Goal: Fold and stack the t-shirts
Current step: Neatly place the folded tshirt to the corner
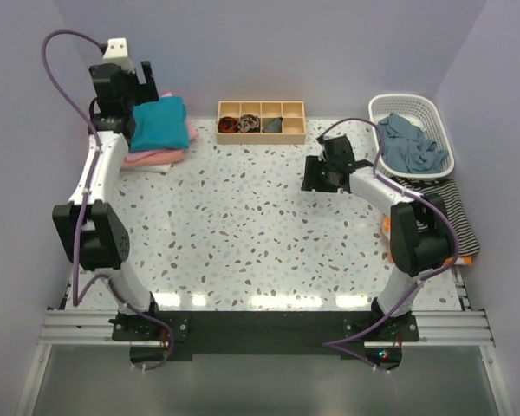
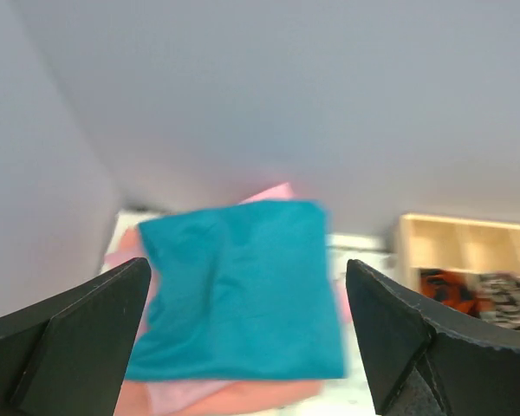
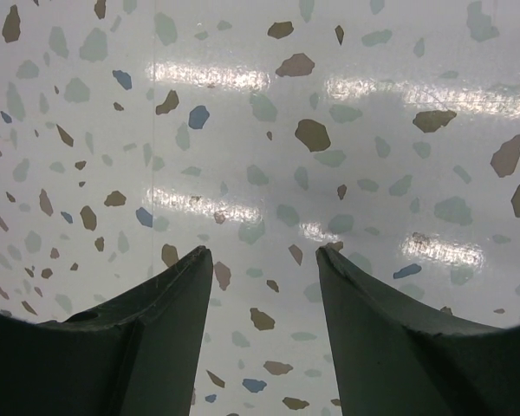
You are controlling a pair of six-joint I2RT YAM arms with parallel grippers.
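Lying on top of a stack at the far left corner of the surface [image 1: 243, 234], the teal-blue t-shirt [image 1: 162, 124] is a folded rectangle, slightly rumpled and not quite square with the ones below it. A pink t-shirt [image 1: 191, 130] peeks out under it on the right side, and a peach t-shirt [image 1: 152, 158] shows along the near edge. The left jaws hang well above the stack, spread wide with nothing between them; in the left wrist view the teal cloth fills the gap below them. The right jaws hover over the speckled surface right of centre, partly spread and holding nothing. In the middle of the far edge sits a wooden tray [image 1: 261, 136] of compartments, some holding small dark items. At the far right corner a white basket [image 1: 399, 99] holds blue-grey cloth [image 1: 407, 146]. A striped cloth [image 1: 458, 208] lies just on its near side.
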